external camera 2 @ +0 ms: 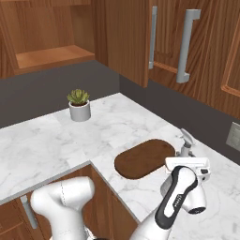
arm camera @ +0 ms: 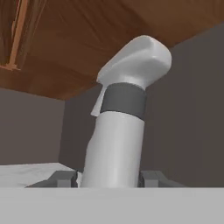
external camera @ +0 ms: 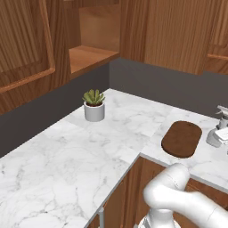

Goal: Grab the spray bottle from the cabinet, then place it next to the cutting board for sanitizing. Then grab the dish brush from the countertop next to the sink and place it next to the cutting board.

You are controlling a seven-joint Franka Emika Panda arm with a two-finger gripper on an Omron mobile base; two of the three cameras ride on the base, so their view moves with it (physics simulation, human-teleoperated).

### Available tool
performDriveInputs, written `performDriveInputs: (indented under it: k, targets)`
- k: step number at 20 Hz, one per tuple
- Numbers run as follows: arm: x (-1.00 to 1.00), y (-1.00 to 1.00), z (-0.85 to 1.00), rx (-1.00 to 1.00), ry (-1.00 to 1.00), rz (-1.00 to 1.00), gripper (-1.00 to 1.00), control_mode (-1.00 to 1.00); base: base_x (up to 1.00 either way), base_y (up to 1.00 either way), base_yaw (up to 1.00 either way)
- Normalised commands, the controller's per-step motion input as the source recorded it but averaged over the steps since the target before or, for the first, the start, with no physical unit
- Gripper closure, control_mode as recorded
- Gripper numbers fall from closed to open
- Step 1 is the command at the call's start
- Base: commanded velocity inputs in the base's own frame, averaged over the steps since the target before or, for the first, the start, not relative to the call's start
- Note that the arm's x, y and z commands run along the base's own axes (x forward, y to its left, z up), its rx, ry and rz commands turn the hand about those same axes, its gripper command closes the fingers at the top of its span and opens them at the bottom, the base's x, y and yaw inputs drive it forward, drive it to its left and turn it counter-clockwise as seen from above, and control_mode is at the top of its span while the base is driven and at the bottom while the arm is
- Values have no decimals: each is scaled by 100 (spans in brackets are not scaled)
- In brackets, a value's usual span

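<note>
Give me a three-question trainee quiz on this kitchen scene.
1. True or false: the potted plant stands on the countertop, apart from the cutting board.
2. What stands between the fingers? A) dish brush B) spray bottle C) faucet
3. Fill in: the wall cabinet above the plant stands ____ (open or closed).
Key: 1 true; 2 B; 3 open.

From behind the arm, left and right, we look down over one corner countertop, sharing the cutting board and plant pot. Our hand view looks up close along the spray bottle.
</note>
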Motion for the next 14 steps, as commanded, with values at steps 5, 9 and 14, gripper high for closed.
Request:
performDriveInputs:
  k: [5, 9, 14]
  targets:
    - [0, 0, -40, -1, -21, 1, 100, -100, 0, 0, 0]
    - [0, 0, -39, -4, -18, 0, 100, -100, 0, 0, 0]
    - [0, 8, -41, -9, -16, 0, 100, -100, 0, 0, 0]
